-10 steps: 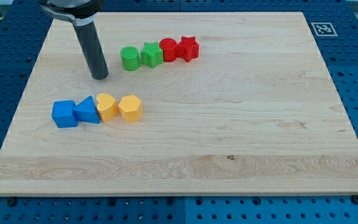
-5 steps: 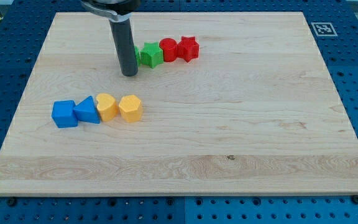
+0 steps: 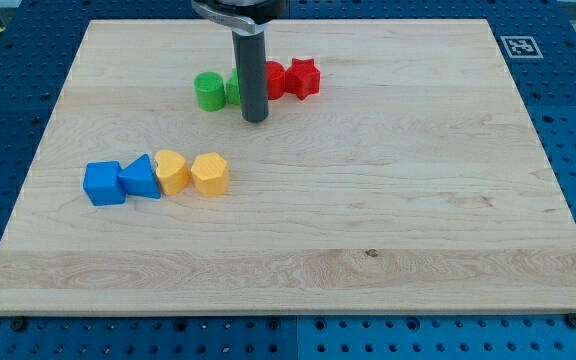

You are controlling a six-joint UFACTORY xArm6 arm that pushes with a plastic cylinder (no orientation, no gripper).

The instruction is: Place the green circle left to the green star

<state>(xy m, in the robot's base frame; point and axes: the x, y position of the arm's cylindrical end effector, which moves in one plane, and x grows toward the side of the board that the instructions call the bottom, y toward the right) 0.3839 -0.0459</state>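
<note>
The green circle sits on the wooden board near the view's top, left of the green star, which the rod mostly hides. My tip rests on the board just below the green star, to the right of the green circle. A red circle and a red star continue the row to the right.
A blue cube, a blue triangle and two yellow blocks form a row at the view's lower left. A fiducial marker sits at the board's top right corner.
The rod has moved to the right, from left of the green circle, across it, to in front of the green star. The blocks have not visibly shifted.
</note>
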